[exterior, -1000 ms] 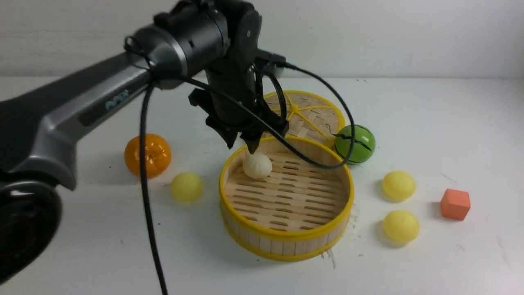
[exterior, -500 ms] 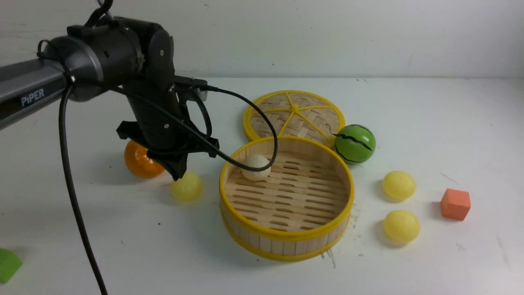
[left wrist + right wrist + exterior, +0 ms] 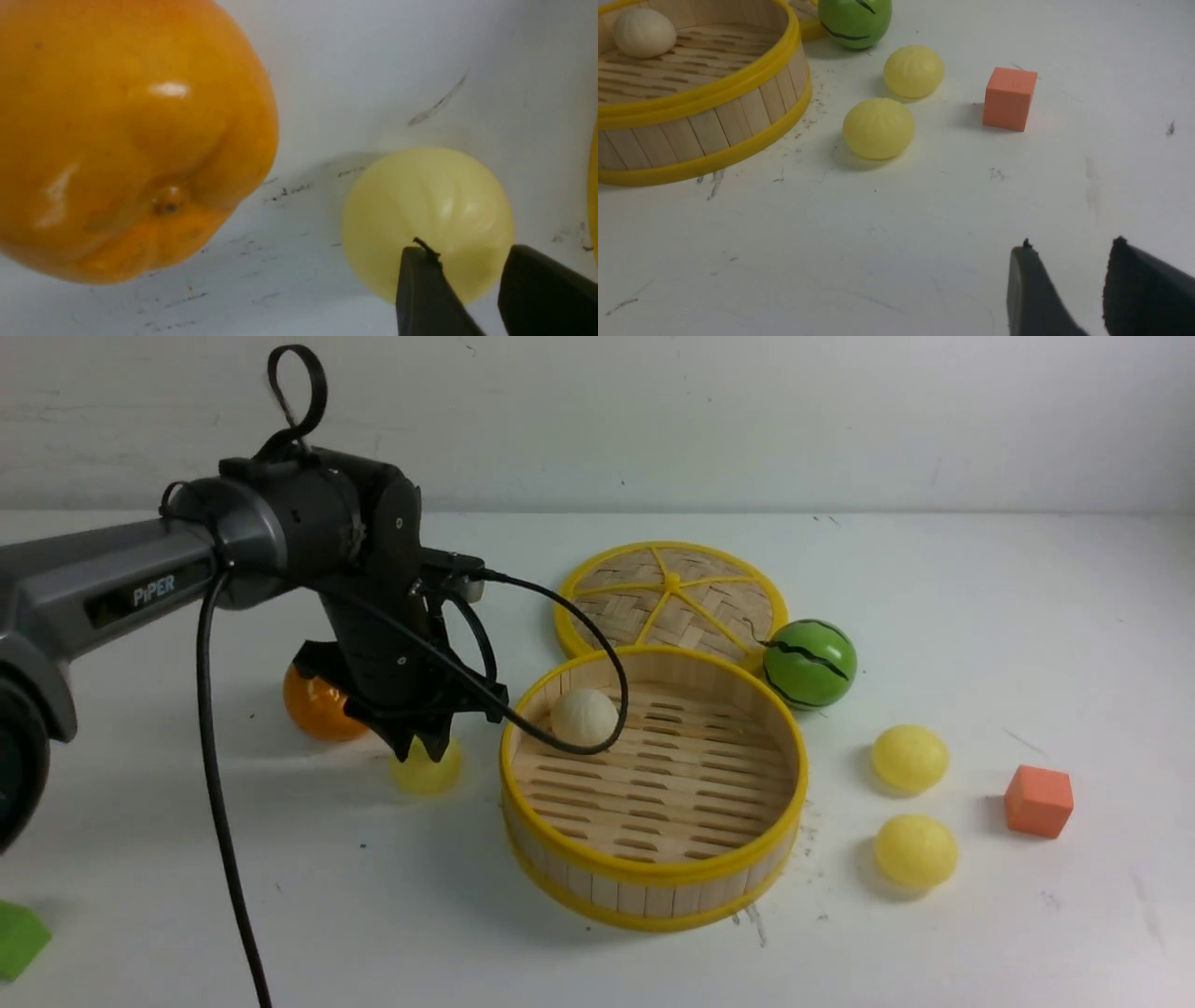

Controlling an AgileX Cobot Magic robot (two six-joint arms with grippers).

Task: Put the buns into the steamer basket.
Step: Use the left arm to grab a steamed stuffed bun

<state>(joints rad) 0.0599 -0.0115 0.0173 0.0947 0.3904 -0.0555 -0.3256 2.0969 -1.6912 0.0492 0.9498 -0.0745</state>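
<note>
The left claw (image 3: 425, 749) hangs low over a small pale yellow dome-shaped bun (image 3: 431, 775) on the white counter (image 3: 934, 616), between a glossy orange fruit (image 3: 313, 709) and the round bamboo steamer basket (image 3: 653, 887). Its prongs stand slightly spread at the bun's top, not pinching it. An off-white bun (image 3: 584, 716) lies inside the basket by its far-left wall. Right of the basket sit a farther yellow bun (image 3: 909, 758) and a nearer yellow bun (image 3: 915, 849). The right claw (image 3: 1069, 247) hovers spread, holding nothing.

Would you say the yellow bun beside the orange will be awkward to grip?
The yellow bun looks smooth and domed, so the left gripper may slip off. It seems to sit flat, so rolling looks unlikely. Small, it probably slides if nudged.
</note>
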